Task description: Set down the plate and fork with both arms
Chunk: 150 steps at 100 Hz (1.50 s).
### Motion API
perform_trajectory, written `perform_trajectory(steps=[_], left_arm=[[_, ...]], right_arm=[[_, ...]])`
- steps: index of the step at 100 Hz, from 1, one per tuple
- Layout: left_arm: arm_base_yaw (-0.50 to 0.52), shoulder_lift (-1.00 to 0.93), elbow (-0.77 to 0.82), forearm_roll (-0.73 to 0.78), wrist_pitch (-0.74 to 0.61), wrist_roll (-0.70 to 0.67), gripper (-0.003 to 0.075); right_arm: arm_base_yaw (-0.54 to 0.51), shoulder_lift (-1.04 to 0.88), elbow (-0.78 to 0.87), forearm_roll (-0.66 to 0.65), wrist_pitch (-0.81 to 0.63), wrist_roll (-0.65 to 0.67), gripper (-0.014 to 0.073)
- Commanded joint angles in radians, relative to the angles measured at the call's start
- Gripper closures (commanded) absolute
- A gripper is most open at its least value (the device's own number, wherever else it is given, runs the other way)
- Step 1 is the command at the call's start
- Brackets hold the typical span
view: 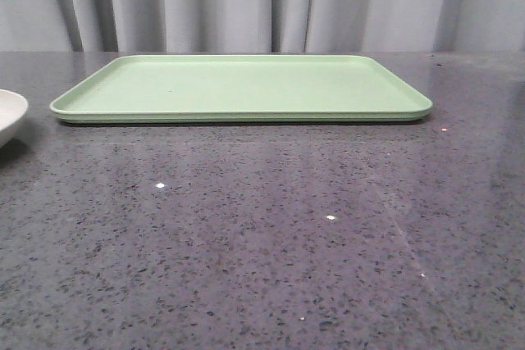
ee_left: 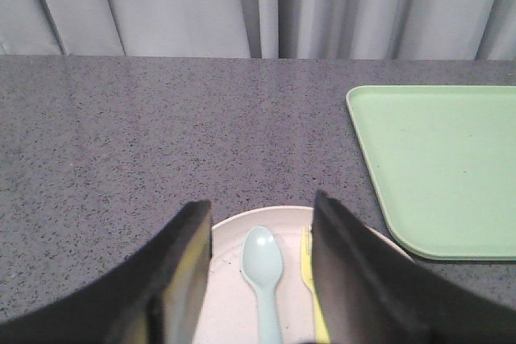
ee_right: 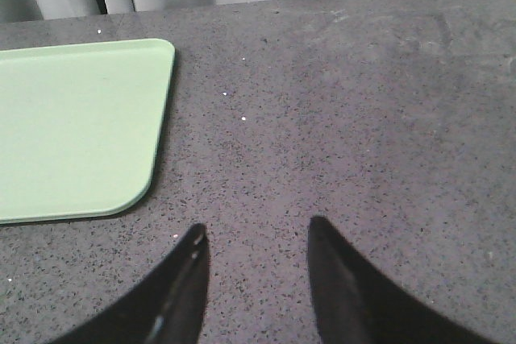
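Observation:
The cream-white plate [ee_left: 266,223] lies on the grey table below my left gripper [ee_left: 262,215], whose jaws are open and apart over it. Its rim also shows at the front view's left edge [view: 10,112]. On the plate lie the yellow fork [ee_left: 307,263], partly hidden by one finger, and a pale blue-green spoon [ee_left: 263,267]. My right gripper [ee_right: 254,235] is open and empty above bare table, to the right of the tray. Neither gripper shows in the front view.
The flat light-green tray [view: 238,88] lies at the back middle of the dark speckled table; it also shows in the left wrist view [ee_left: 443,167] and the right wrist view [ee_right: 72,126]. Grey curtains hang behind the table.

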Motion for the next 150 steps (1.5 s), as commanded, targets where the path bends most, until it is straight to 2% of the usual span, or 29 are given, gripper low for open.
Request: perform_trajectory(steps=[1, 9, 32, 49, 94, 124, 150], left_arm=[[0.001, 0.009, -0.038, -0.007, -0.080, -0.003, 0.0288], [0.001, 0.009, -0.038, -0.007, -0.086, -0.003, 0.0269], [0.001, 0.009, -0.038, -0.002, -0.127, -0.003, 0.0270], [0.005, 0.013, -0.043, 0.000, -0.091, -0.003, 0.0280], [0.162, 0.222, -0.306, 0.046, 0.271, -0.003, 0.0280], [0.171, 0.435, -0.465, 0.102, 0.525, -0.003, 0.0280], [0.171, 0.621, -0.550, 0.102, 0.640, 0.020, 0.0280]], right_arm=[[-0.003, 0.008, -0.037, -0.014, -0.067, -0.010, 0.0155], [-0.003, 0.008, -0.037, -0.014, -0.070, -0.010, 0.0115], [-0.003, 0.008, -0.036, -0.011, -0.076, -0.009, 0.0118], [-0.003, 0.008, -0.036, -0.008, -0.068, -0.009, 0.0118], [-0.003, 0.008, -0.036, -0.008, -0.068, -0.009, 0.0118], [-0.003, 0.008, -0.036, -0.008, -0.068, -0.009, 0.0118], [-0.003, 0.008, -0.036, -0.008, -0.068, -0.009, 0.0118]])
